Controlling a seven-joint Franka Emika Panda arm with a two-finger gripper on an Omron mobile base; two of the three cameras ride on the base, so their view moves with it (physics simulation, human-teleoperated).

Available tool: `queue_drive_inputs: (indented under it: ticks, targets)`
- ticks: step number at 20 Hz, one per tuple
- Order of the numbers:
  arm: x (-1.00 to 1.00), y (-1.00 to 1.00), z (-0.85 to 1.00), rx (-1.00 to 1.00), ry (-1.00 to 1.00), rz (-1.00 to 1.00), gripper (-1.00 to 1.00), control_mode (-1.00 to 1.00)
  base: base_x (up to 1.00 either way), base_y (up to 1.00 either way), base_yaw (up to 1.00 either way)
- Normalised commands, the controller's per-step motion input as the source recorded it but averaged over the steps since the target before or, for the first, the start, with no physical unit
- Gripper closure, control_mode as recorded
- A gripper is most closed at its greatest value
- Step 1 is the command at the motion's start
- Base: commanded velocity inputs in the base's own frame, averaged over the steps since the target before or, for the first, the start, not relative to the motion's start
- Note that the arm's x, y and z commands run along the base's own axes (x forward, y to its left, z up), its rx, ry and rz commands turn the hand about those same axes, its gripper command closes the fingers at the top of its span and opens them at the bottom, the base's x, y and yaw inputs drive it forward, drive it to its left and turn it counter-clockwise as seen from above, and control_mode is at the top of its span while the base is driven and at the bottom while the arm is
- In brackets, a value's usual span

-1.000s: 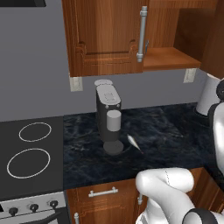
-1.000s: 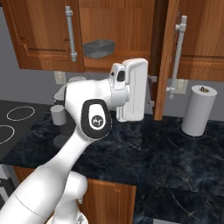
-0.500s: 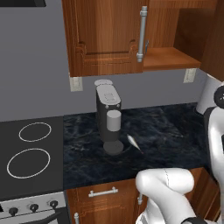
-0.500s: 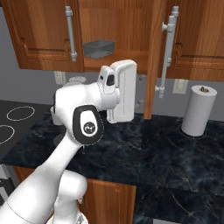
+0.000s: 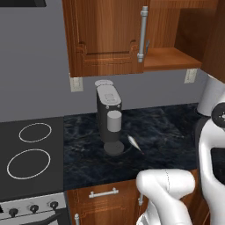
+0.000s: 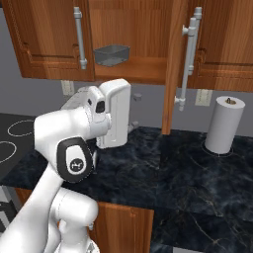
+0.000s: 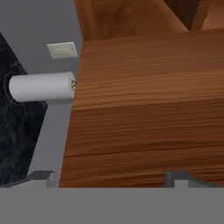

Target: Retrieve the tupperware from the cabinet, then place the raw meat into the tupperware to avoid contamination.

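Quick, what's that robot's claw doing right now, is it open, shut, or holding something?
Gripper: open, jaws spread wide and holding nothing, right up against the wooden cabinet.

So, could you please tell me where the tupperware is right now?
In the right base view the tupperware sits on the open cabinet's shelf, upper left of centre, beside the closed door's silver handle and above the arm.

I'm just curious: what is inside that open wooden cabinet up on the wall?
In the cabinet a small grey see-through tupperware sits on the shelf. Nothing else shows beside it. The closed left door hides whatever is behind it.
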Motion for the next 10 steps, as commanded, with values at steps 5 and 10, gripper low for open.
queue_drive_inputs:
  ticks: [5, 10]
  targets:
    - [-0.3, 0.5, 0.04, 0.15, -0.04, 0.1, -1.0, -1.0, 0.0, 0.0, 0.0]
    - [-0.25, 0.48, 0.1, 0.18, 0.0, 0.11, -1.0, -1.0, 0.0, 0.0, 0.0]
